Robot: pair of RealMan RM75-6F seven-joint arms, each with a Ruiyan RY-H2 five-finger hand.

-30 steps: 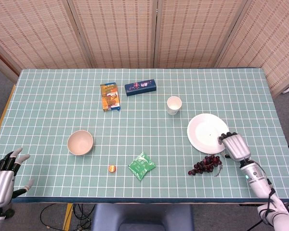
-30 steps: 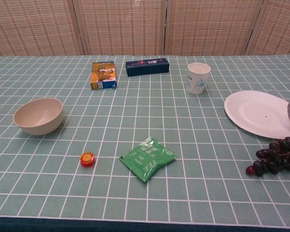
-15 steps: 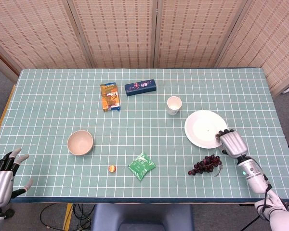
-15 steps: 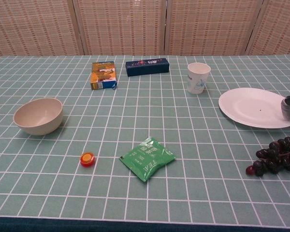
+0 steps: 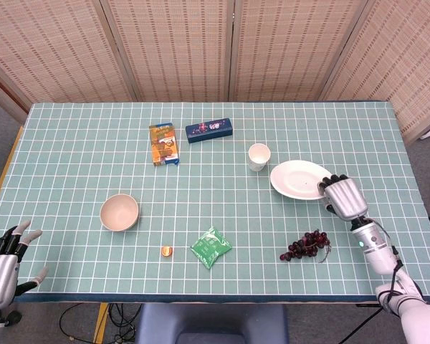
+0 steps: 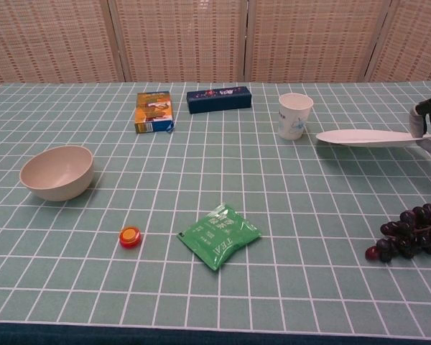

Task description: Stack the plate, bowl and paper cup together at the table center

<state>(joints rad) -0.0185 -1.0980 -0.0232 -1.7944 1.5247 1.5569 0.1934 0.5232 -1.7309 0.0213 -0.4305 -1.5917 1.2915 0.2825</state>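
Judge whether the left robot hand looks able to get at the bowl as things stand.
Probably yes: the left robot hand is empty with fingers apart, and only bare table lies between it and the bowl.

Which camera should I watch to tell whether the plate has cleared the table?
The chest view. There the plate shows edge-on, lifted above the cloth, with the right hand gripping its right rim. The head view looks down on the plate and shows where it lies beside the paper cup, but not its height.

table [image 5: 72,143] | bowl [image 5: 119,211] | paper cup [image 5: 258,156] | grapes [image 5: 304,245] | green packet [image 5: 211,247]
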